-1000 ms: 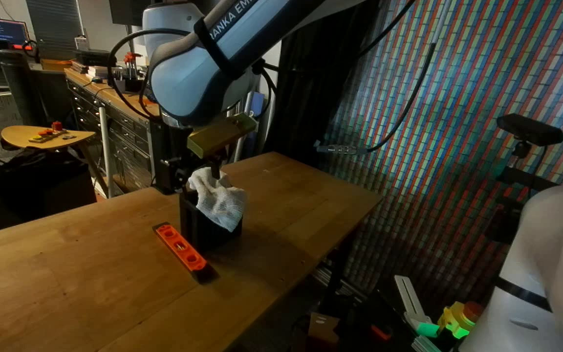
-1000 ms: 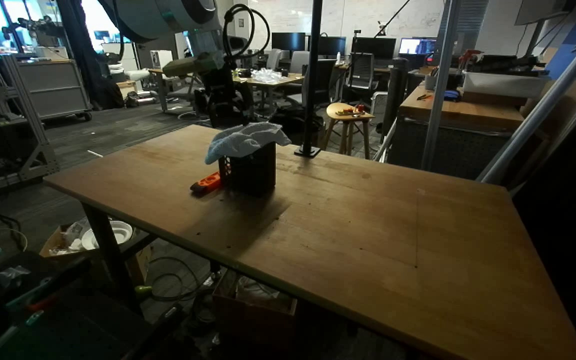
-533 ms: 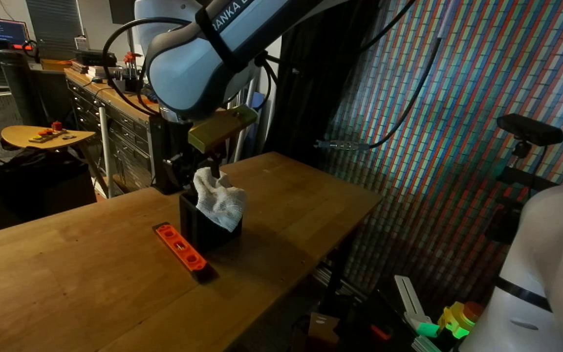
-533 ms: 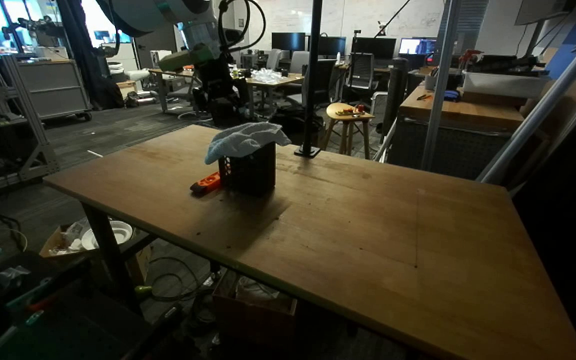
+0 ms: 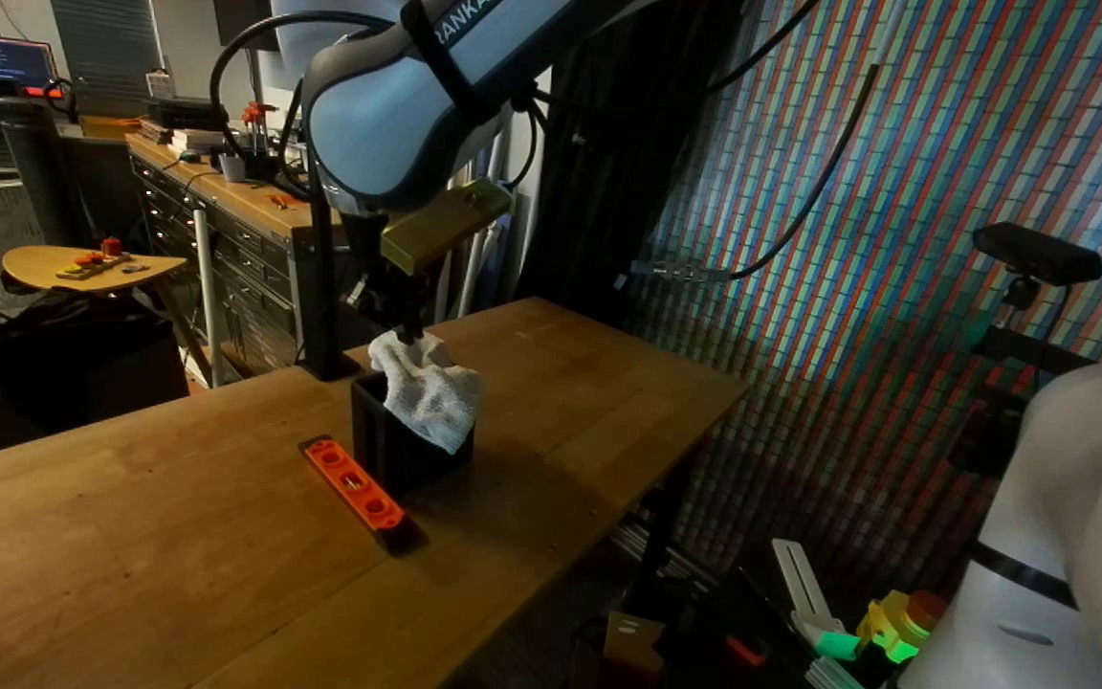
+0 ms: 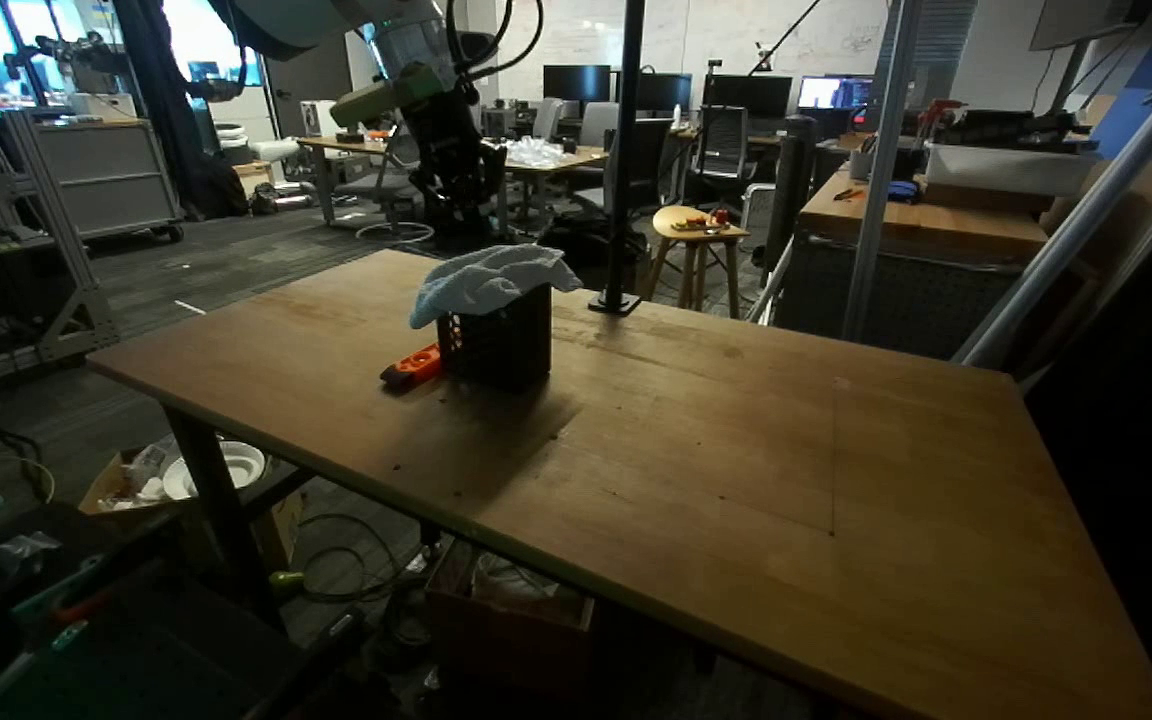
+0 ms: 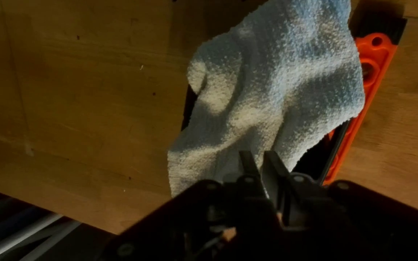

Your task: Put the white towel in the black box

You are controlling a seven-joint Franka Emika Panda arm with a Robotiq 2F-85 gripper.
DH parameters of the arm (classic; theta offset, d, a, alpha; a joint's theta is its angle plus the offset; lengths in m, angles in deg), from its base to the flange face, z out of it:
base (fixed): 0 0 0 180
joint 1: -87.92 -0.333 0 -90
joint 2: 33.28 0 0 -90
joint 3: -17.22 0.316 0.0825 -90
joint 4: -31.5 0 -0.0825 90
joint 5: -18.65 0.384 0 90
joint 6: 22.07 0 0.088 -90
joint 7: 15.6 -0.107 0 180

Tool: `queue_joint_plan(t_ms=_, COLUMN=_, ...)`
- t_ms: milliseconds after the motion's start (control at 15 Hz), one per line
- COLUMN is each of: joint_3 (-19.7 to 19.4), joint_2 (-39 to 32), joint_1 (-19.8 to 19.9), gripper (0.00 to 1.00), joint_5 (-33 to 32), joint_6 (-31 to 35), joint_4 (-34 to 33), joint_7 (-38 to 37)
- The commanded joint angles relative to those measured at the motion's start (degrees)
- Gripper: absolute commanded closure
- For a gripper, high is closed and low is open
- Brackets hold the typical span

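The white towel (image 5: 431,390), rumpled and greyish, lies draped over the mouth of the black box (image 5: 407,459), with one corner hanging down outside a wall. In an exterior view the towel (image 6: 496,280) caps the box (image 6: 501,350) and overhangs its edges. The wrist view has the towel (image 7: 267,83) covering most of the opening; a dark corner of the box (image 7: 316,159) shows beside it. Just above the towel is my gripper (image 7: 260,155), its fingers (image 7: 246,161) a narrow gap apart, with towel surface visible beyond the gap and nothing seen pinched.
An orange-red bar-shaped tool (image 5: 355,483) lies on the wooden table (image 5: 178,536) right beside the box. A black post (image 6: 621,200) rises from the table edge behind the box. The table edge (image 5: 608,517) runs past the box's near side.
The gripper's fingers have come much closer together, and the arm has risen somewhat and tilted above the box. The towel and the box look almost the same as before.
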Motion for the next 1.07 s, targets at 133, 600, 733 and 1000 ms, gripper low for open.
queue_joint_plan(t_ms=133, joint_3=-0.05, joint_2=-0.67, joint_1=1.31, gripper=0.96, joint_5=-1.00, joint_6=1.03, joint_4=-1.61, joint_7=0.20)
queue_joint_plan(t_ms=600, joint_3=-0.75, joint_2=-6.71, joint_1=3.38, gripper=0.96, joint_5=2.52, joint_6=7.91, joint_4=-0.54, joint_7=1.29)
queue_joint_plan(t_ms=733, joint_3=-0.83, joint_2=-9.29, joint_1=3.89, gripper=0.96, joint_5=4.40, joint_6=10.35, joint_4=-0.70, joint_7=2.01)
queue_joint_plan(t_ms=1000, joint_3=-0.23, joint_2=-13.83, joint_1=4.77, gripper=0.96, joint_5=10.40, joint_6=14.12, joint_4=0.19, joint_7=4.48)
